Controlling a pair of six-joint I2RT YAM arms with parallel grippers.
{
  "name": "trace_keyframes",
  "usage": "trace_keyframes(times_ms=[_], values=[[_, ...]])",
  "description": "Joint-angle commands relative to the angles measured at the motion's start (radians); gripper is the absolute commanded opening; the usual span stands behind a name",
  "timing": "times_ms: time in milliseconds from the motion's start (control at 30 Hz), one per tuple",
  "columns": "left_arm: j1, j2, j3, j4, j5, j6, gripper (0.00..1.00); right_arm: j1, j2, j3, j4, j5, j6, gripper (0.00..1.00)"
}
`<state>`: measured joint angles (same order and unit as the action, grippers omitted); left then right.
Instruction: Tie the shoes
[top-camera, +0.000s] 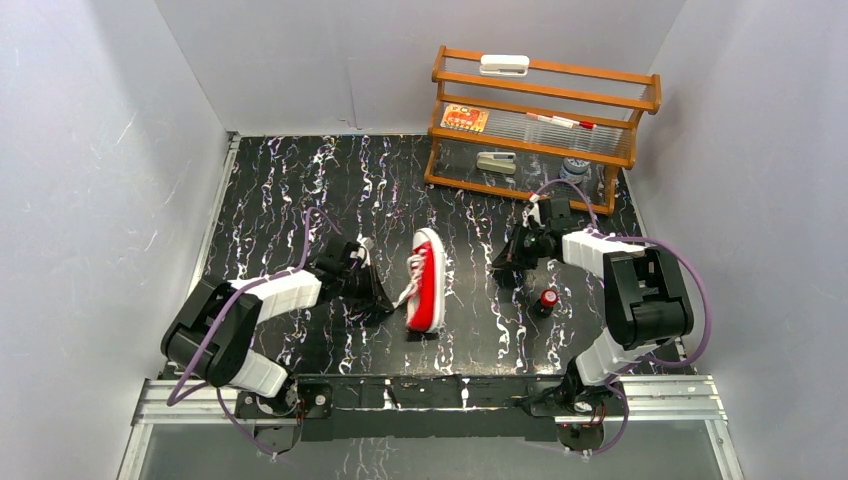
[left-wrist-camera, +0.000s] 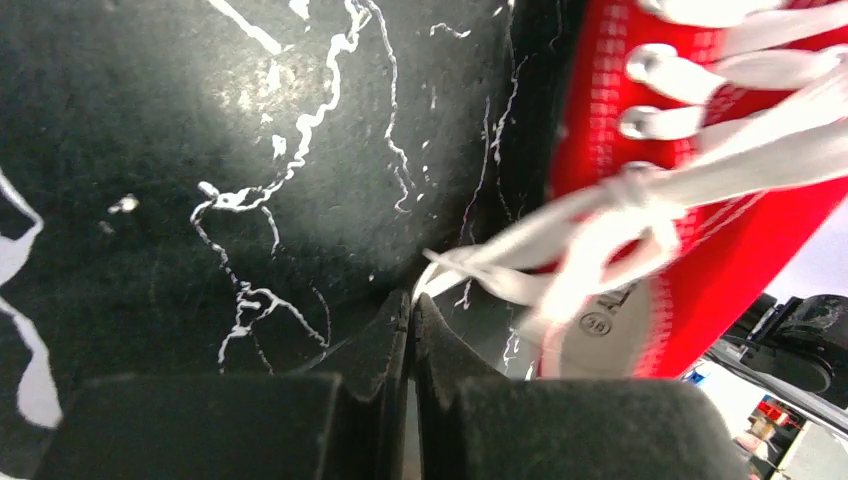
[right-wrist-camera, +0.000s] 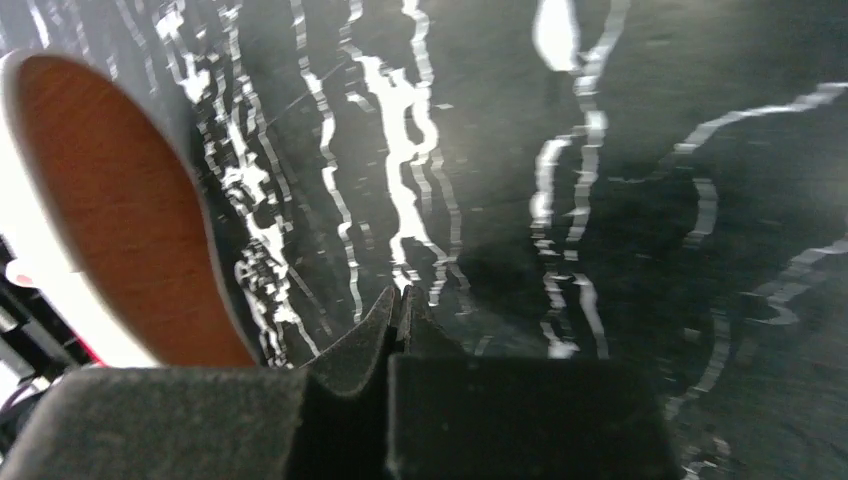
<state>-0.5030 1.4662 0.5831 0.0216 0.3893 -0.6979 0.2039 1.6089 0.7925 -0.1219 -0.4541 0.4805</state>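
The red shoe (top-camera: 427, 282) lies on its side in the middle of the black marbled table, its laces facing left and its sole facing right. My left gripper (top-camera: 378, 292) is shut just left of it. Up close, the white laces (left-wrist-camera: 600, 215) form a knot with a loop against the red canvas (left-wrist-camera: 720, 230). One lace end runs down to the tips of my left gripper (left-wrist-camera: 411, 298); whether it is pinched does not show. My right gripper (top-camera: 503, 265) is shut and holds nothing, its tips (right-wrist-camera: 397, 295) low over the table, right of the shoe's sole (right-wrist-camera: 120, 200).
A small red-and-black cylinder (top-camera: 547, 300) stands on the table by the right arm. A wooden shelf rack (top-camera: 540, 120) with small items stands at the back right. Grey walls enclose the table on three sides.
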Motion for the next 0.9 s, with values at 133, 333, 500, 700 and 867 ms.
trace_keyframes(times_ms=[133,333,500,700,867], values=[[0.009,-0.017,-0.027,-0.130,-0.012,0.075,0.00,-0.031,-0.004,0.002,0.031,0.043,-0.044,0.00],[0.009,-0.022,0.075,-0.131,0.071,0.099,0.00,-0.004,-0.013,0.141,-0.151,0.053,-0.168,0.00],[-0.009,-0.048,0.178,-0.126,0.078,0.113,0.00,0.026,-0.054,0.194,-0.247,0.048,-0.196,0.00],[-0.052,0.064,0.320,-0.136,0.166,0.095,0.15,0.037,-0.080,0.198,-0.272,0.013,-0.143,0.00],[-0.061,0.030,0.325,-0.192,0.119,0.112,0.34,0.036,-0.137,0.237,-0.346,0.071,-0.138,0.21]])
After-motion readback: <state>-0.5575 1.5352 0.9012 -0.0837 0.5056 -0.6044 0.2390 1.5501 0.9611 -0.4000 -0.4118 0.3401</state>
